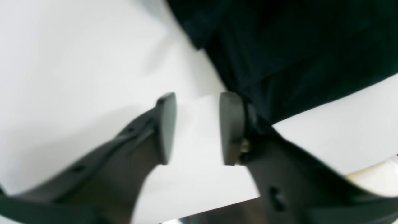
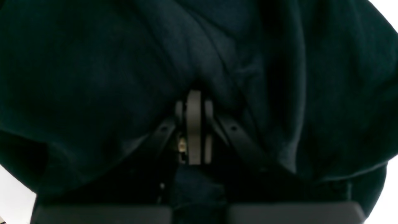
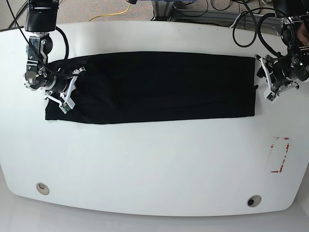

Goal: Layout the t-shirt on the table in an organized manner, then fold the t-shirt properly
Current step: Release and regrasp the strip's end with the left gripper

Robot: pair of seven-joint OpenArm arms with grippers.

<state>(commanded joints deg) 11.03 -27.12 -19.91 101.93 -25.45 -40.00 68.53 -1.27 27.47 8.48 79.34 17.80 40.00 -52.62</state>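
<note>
The black t-shirt (image 3: 154, 87) lies as one long flat band across the far half of the white table (image 3: 154, 159). At the band's left end, my right gripper (image 3: 67, 92) rests on the cloth. In the right wrist view its fingers (image 2: 194, 127) are pressed together, with dark fabric (image 2: 93, 77) bunched around their tips. My left gripper (image 3: 264, 79) sits just off the band's right edge. In the left wrist view it (image 1: 199, 127) stands open over bare tabletop (image 1: 62, 62), with nothing between the pads and the t-shirt's edge (image 1: 295, 56) beside one finger.
A red dashed rectangle mark (image 3: 280, 154) lies near the table's right edge. Two grey grommet holes (image 3: 42, 188) (image 3: 253, 200) sit near the front edge. Cables (image 3: 116, 12) run beyond the far edge.
</note>
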